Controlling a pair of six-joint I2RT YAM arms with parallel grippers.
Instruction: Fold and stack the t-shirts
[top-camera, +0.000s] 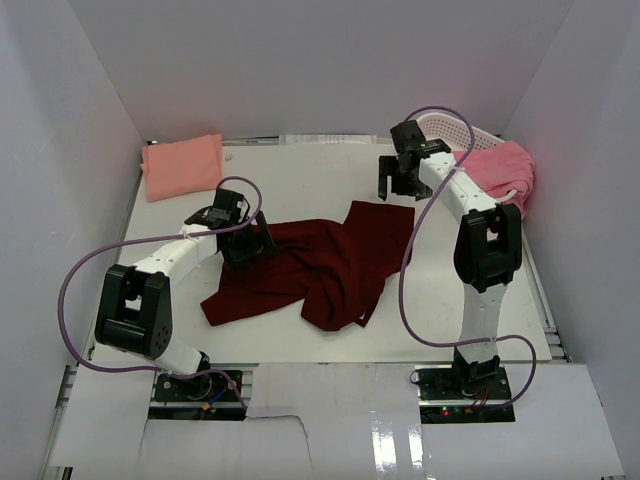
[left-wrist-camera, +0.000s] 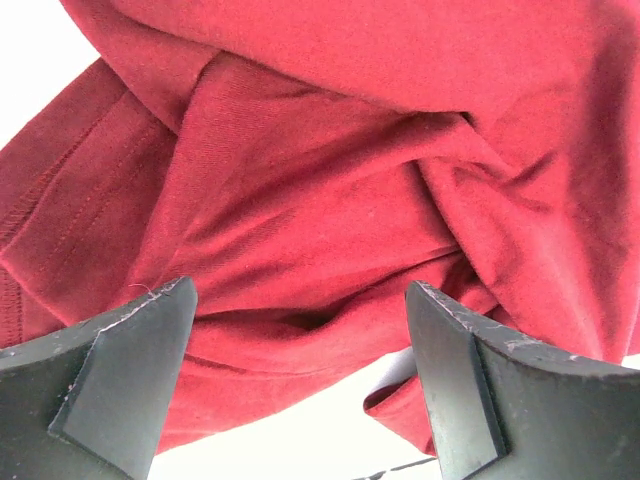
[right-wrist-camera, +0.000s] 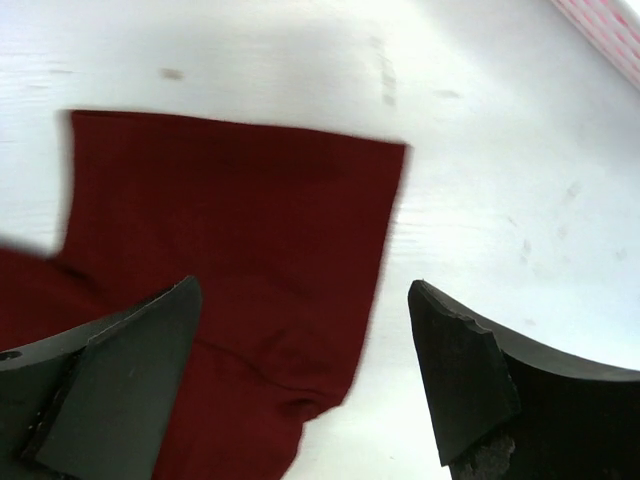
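Both hands are spread wide and hold nothing. The left hand (top-camera: 250, 245) hovers low, with the crumpled maroon t-shirt (top-camera: 330, 265) directly beneath its fingers. The right hand (top-camera: 398, 188) hangs above a flat corner of the shirt, probably a sleeve. The step looks like spreading this shirt flat on the tabletop (top-camera: 300, 180) before folding. Next, each hand needs to drop and pinch an edge. No label or writing is legible.

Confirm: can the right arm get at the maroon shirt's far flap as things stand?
Likely yes. The right gripper hangs open just over that flap of the maroon shirt, which lies flat on bare table with nothing across it. The basket and pink shirt sit off to the side.
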